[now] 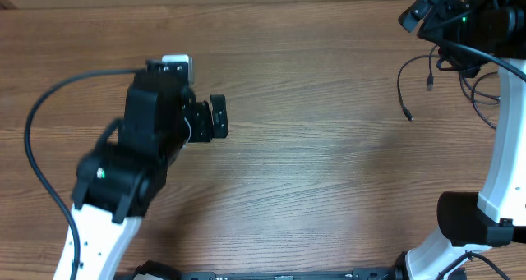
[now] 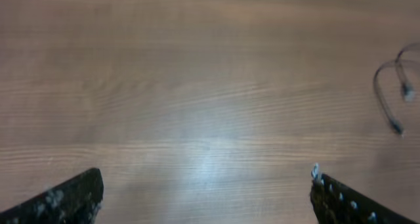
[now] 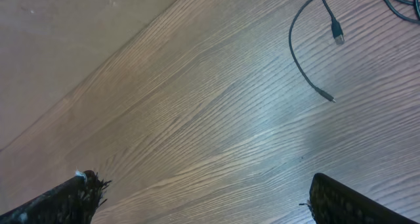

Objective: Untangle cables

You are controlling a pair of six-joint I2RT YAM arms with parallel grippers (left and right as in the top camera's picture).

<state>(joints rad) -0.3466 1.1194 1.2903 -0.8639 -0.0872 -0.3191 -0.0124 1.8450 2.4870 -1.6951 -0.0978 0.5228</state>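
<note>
1. Though the wooden table is broad, everything the task concerns sits by its right edge, toward the far right corner.
2. Arms: the left arm comes in from the near left corner, with its wrist over the left half of the table. The right arm rises along the right edge, with its wrist over the far right corner.
3. Tools: the left gripper has its jaws spread wide, with nothing between them and bare wood below. The right gripper is likewise spread wide and holds nothing.
4. Task items: the cables are thin black cords lying by the right edge, partly tucked under the right arm (how they cross there can't be made out). One strand bows out toward the table's middle, then runs from far to near and ends in a plug. A second plug end lies near it.
5. Key relation: the cables lie just ahead of the right gripper and well apart from the left gripper, which faces them across the table. Judgement: the right arm is the nearer one and suits the first pick, closing across that far-to-near strand.
6. Writing: no brand, label or lettering is legible in any view.
</note>
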